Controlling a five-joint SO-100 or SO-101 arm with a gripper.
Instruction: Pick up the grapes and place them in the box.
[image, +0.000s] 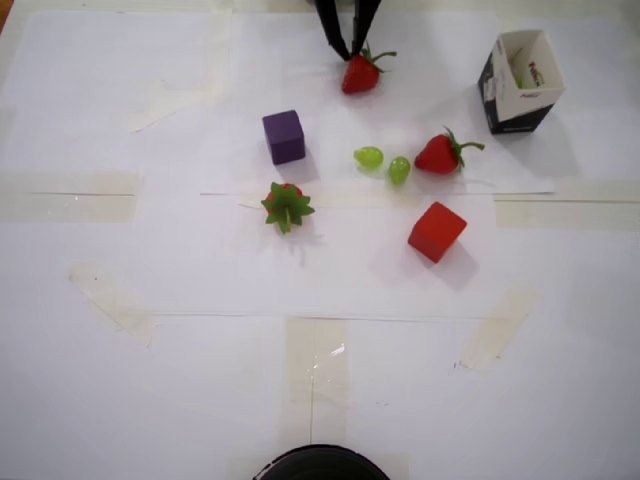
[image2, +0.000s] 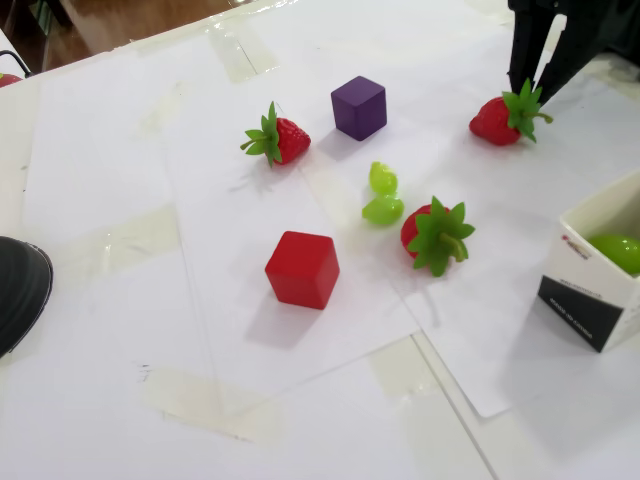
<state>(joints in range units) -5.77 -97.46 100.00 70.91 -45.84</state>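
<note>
Two grapes (image: 383, 164) sit side by side on the white paper, touching or very nearly so, one (image2: 382, 178) just behind the other (image2: 382, 210) in the fixed view, and neither is in the carton yet. Right beside them is a strawberry (image: 439, 154), its leafy cap pointing away, and the red cube (image: 436, 231) waits a little nearer the camera. The purple cube (image: 284, 136) stands off on the other side, with a second strawberry (image: 287, 205) below it in the overhead view. The box (image: 520, 82) is at the far right of that view, open top up, and the fixed view shows something green (image2: 618, 250) already lying inside. Up at the top edge the gripper (image: 346, 50) hangs with its two dark fingers spread apart, empty, tips almost on a third strawberry (image: 359, 74) and well away from the fruit it wants. Here's the danger, I'd say: those grapes are glossy, round and crowded together, so closing on one could squirt it out or knock its neighbour rolling. The near strawberry could be nudged too, and a descent from here risks bumping the one right under the fingers.
</note>
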